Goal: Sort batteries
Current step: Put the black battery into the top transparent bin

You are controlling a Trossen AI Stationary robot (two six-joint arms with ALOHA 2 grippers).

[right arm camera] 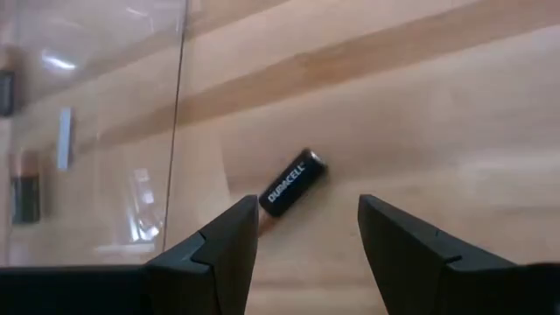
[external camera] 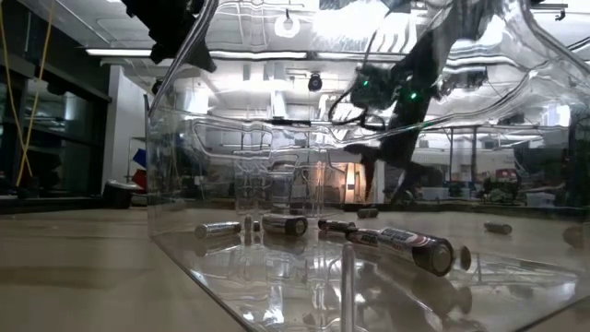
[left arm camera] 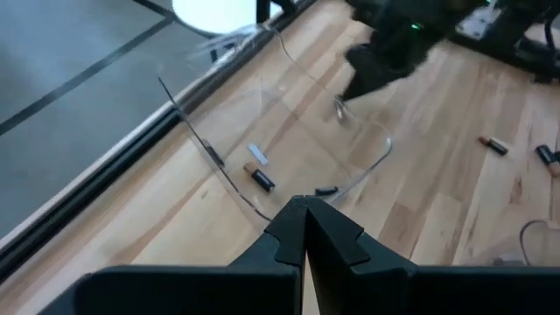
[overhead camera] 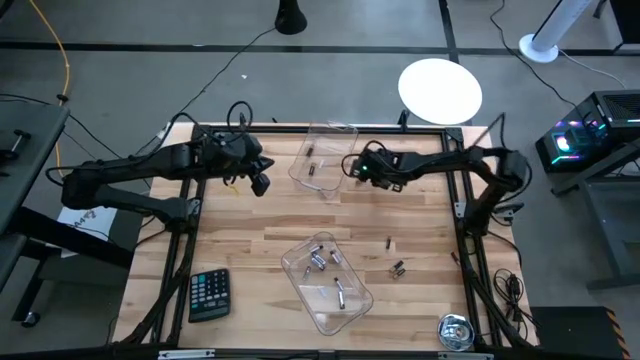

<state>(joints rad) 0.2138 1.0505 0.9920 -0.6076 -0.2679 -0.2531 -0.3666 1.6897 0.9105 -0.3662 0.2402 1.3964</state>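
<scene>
One Duracell battery (right arm camera: 291,183) lies flat on the bare wood just outside the far clear tray (overhead camera: 322,160), right below your right gripper (right arm camera: 308,229), whose fingers are partly open and empty. Judge it small, rigid and light, but smooth and round, so it will likely roll; close across its middle, fingers square to its length. Other batteries sit in both trays, with a few loose ones (overhead camera: 397,268) near the near tray (overhead camera: 325,282). Your left gripper (left arm camera: 304,219) hovers closed, holding nothing, beside the far tray.
</scene>
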